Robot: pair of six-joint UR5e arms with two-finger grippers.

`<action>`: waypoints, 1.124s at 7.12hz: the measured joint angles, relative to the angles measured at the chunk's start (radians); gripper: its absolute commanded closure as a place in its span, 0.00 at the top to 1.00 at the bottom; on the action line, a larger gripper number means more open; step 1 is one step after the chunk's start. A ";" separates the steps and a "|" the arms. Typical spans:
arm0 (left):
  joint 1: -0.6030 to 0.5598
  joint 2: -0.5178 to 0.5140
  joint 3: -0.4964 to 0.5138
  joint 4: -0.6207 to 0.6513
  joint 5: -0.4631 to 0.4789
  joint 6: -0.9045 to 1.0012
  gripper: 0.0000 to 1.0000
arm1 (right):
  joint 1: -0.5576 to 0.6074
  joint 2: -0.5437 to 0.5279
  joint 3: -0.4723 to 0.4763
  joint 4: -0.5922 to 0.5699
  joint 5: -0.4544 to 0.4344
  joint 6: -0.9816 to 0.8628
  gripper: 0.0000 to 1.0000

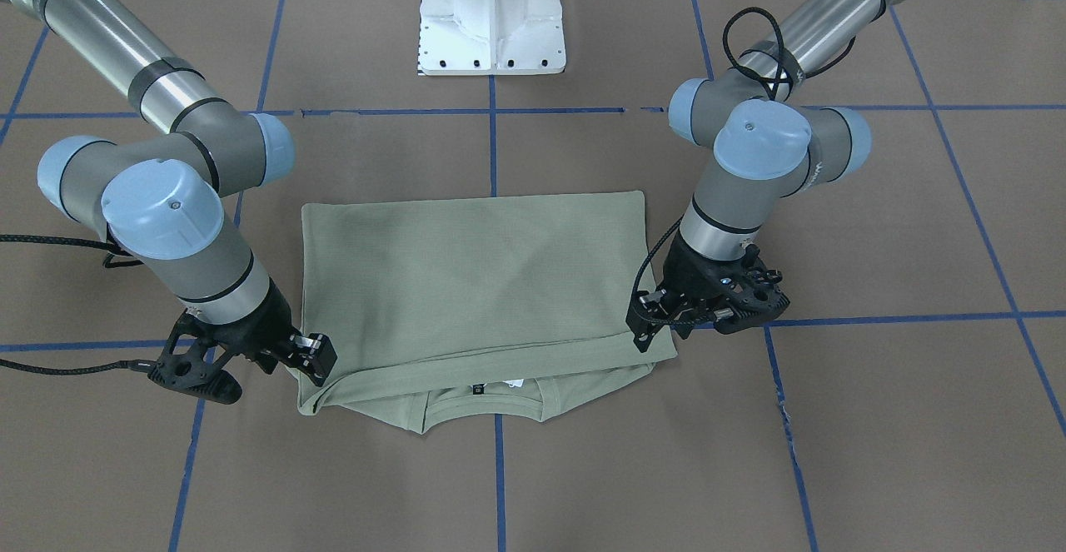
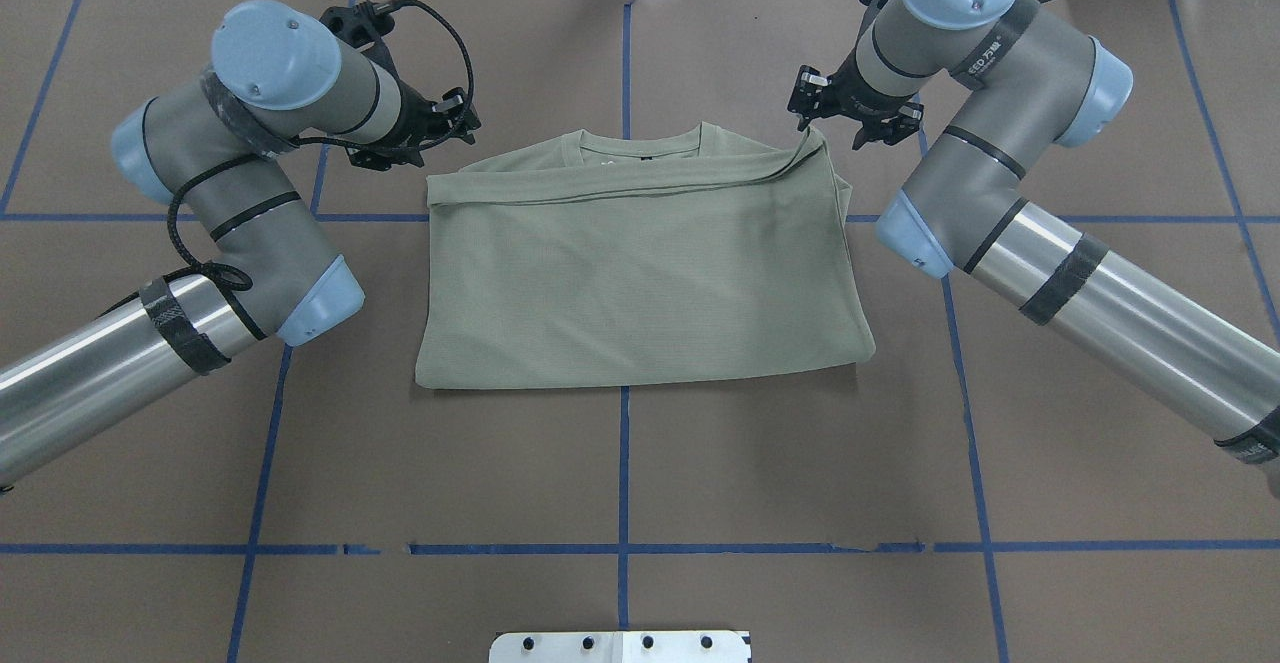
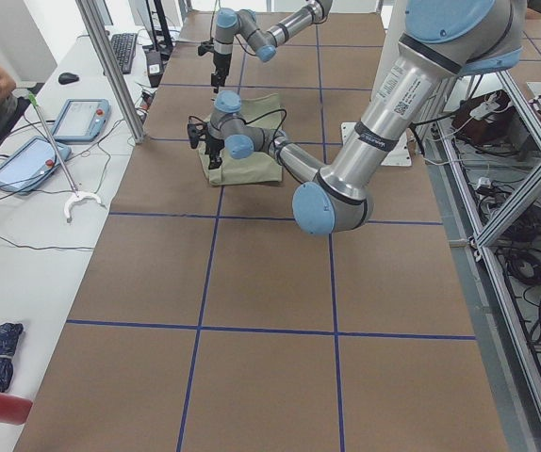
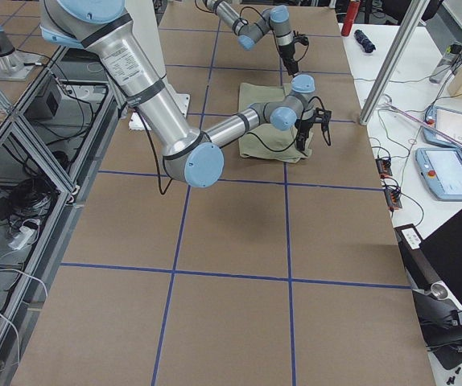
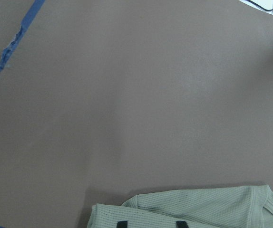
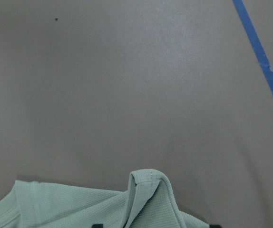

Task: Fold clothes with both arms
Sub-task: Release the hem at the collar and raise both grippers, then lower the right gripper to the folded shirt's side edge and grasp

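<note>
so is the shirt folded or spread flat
Folded: the shirt lies as a compact rectangle, its top layer doubled over up to the collar, no sleeves sticking out.

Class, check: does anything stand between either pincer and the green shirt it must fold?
Nothing visible does. The left pincer and the right pincer are each already at a collar-side corner of the shirt, with no other object in between.

Bare table [image 2: 620, 463] lies before the shirt [image 2: 640, 273]; left arm [image 2: 250, 213] and right arm [image 2: 1000, 193] flank it.
</note>
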 measured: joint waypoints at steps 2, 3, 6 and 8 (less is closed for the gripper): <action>0.000 -0.002 -0.003 0.004 -0.003 0.000 0.90 | -0.007 -0.068 0.048 0.097 0.027 -0.004 1.00; 0.000 -0.001 -0.009 0.006 -0.004 0.000 0.90 | -0.023 -0.136 0.138 0.115 0.039 0.013 1.00; -0.003 0.010 -0.038 0.009 -0.004 -0.001 0.91 | -0.131 -0.339 0.418 0.101 0.027 0.125 1.00; -0.004 0.013 -0.045 0.009 -0.004 -0.001 0.91 | -0.223 -0.370 0.428 0.093 -0.043 0.152 1.00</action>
